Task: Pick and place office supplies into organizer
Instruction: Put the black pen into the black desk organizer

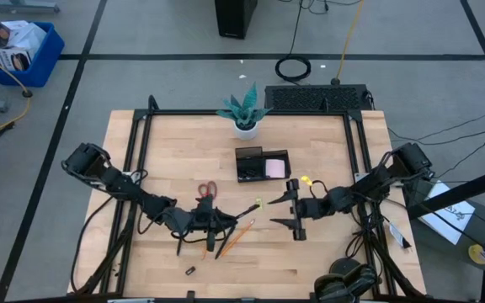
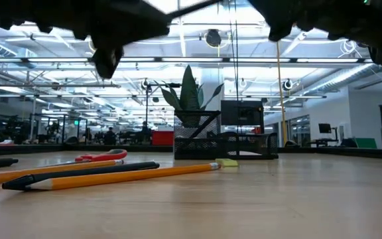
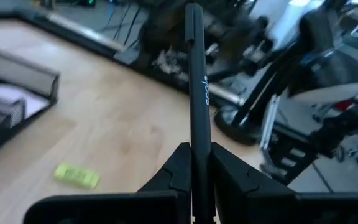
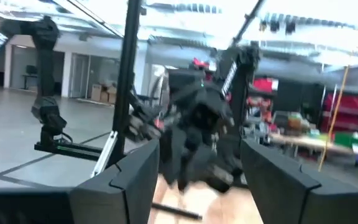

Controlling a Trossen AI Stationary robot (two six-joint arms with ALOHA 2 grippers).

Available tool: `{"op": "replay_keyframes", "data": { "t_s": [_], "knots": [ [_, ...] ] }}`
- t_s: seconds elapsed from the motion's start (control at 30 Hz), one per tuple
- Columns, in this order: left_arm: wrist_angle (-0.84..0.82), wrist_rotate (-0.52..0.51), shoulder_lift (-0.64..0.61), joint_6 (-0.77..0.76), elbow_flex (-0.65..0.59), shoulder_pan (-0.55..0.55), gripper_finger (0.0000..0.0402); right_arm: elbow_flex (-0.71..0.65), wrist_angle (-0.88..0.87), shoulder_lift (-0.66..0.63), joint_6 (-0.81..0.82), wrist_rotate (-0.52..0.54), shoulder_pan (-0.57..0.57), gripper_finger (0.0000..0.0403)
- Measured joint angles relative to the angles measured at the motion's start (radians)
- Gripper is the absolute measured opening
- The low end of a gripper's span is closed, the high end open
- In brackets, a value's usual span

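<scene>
My left gripper (image 1: 226, 221) hovers over the near middle of the table, shut on a thin black pen (image 3: 197, 81) that sticks out ahead of it toward my right gripper (image 1: 293, 211). The right gripper is open a short way to the right, with nothing between its fingers (image 4: 135, 180). The black organizer (image 1: 262, 165) stands beyond them with a pink sticky-note pad (image 1: 274, 168) in its lower compartment. Red-handled scissors (image 1: 207, 190), orange pencils (image 2: 131, 176) and another black pen (image 2: 85, 174) lie flat on the table. My left gripper pinches the pen's barrel (image 3: 199, 134) between its two fingers. The pen runs along the fingers and juts far forward past their tips, its free end (image 3: 193, 12) toward the table's right side. It is held roughly level, lifted clear of the table.
A white pot with a teal plant (image 1: 244, 114) stands at the far edge behind the organizer. A yellow-green piece lies by the pen tip (image 1: 259, 202). A small black clip (image 1: 190, 271) lies near the front edge.
</scene>
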Motion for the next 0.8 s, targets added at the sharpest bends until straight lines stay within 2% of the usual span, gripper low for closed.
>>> {"op": "replay_keyframes", "data": {
  "t_s": [0.07,0.2,0.4,0.67,0.8],
  "knots": [
    [0.017,0.01,0.0,0.023,0.001,0.009,0.0037,0.003,-0.004,0.0,0.056,-0.004,-0.014,0.022],
    [0.04,0.01,0.0,0.039,0.0,0.024,0.0028,0.005,0.029,-0.001,0.172,-0.077,-0.046,0.0223],
    [0.053,0.012,0.0,0.056,0.0,0.036,0.0041,0.02,0.003,0.033,0.272,-0.078,-0.088,0.022],
    [0.052,0.016,0.0,0.057,0.0,0.036,0.0033,0.119,0.009,0.135,0.282,-0.083,-0.118,0.0226],
    [0.052,0.016,0.0,0.056,0.0,0.036,0.0028,0.147,0.008,0.144,0.278,-0.125,-0.122,0.0221]
  ]
}}
